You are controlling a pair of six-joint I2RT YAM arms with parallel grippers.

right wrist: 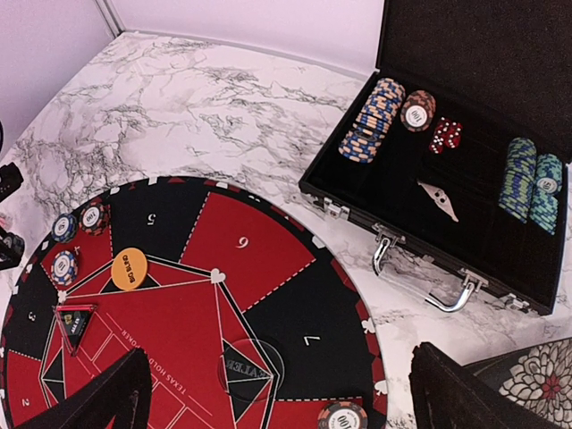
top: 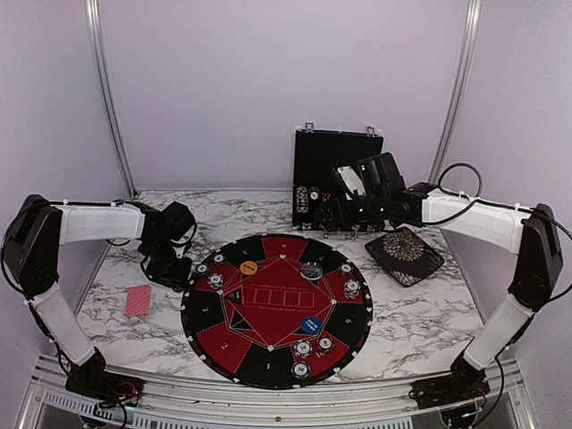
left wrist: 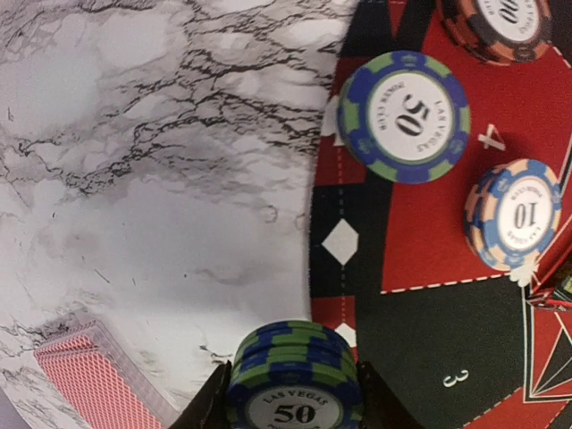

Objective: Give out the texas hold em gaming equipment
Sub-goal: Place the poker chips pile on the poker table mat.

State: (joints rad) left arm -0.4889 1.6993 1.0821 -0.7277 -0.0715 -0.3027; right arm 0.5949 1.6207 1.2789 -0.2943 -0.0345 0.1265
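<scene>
Left gripper (left wrist: 288, 404): closed on a short stack of blue-green 50 chips (left wrist: 290, 371), pinched across the striped edges at the rim of the mat (left wrist: 420, 357). The chips are probably rigid, light and smooth-faced, so the stack may shear apart. Right gripper (right wrist: 277, 393): wide open, empty, over the mat near the chip case (right wrist: 483, 54).

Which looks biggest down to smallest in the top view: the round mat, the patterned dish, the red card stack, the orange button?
1. round mat
2. patterned dish
3. red card stack
4. orange button
The gaps are plain, and none sits much nearer the camera, so the order holds.
</scene>
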